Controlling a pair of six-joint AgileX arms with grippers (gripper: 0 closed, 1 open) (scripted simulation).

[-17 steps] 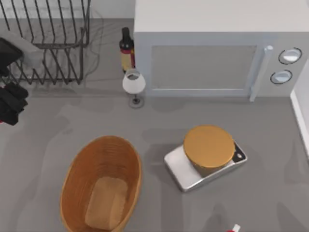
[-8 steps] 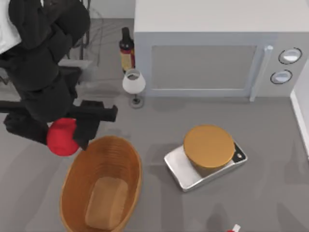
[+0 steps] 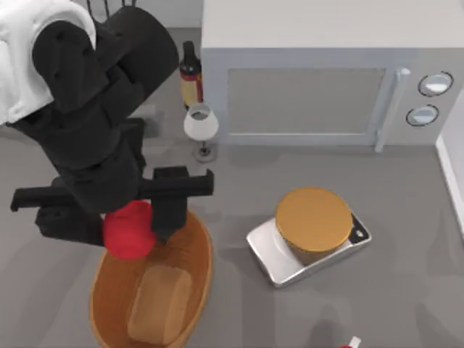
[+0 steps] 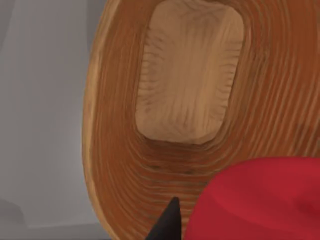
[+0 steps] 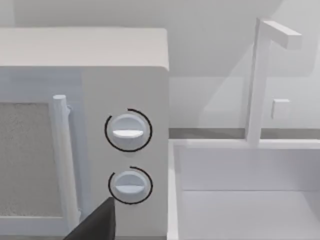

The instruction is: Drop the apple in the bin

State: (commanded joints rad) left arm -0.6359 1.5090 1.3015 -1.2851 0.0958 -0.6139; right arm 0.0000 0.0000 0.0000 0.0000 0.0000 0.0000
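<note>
While the left gripper [image 3: 129, 221] hangs over the far rim of the large oval orange-brown woven wicker bin [image 3: 116, 279], its black fingers [image 3: 168, 214] are closed on the small round bright red apple [image 3: 129, 230], one finger on each side of the fruit. In the top view the apple lies over the bin's upper end, not over its paler flat bottom. The left wrist view agrees: the apple [image 4: 260, 200] is over the ribbed inner wall, with the tan floor [image 4: 190, 75] farther along.

To do this step well, I judge the arm should carry the apple a little further toward the bin's middle before letting go, so it lands on the floor and not on the sloping wall or rim. Lowering first would soften the fall and keep the light basket from shifting. The fingers should part evenly and fully.

To the right stand an orange-topped cylinder on a silver scale [image 3: 313, 225] and a white microwave [image 3: 326, 72]. The right arm is parked near the microwave's dials [image 5: 127, 131]; whether its fingers are parted I cannot tell.
</note>
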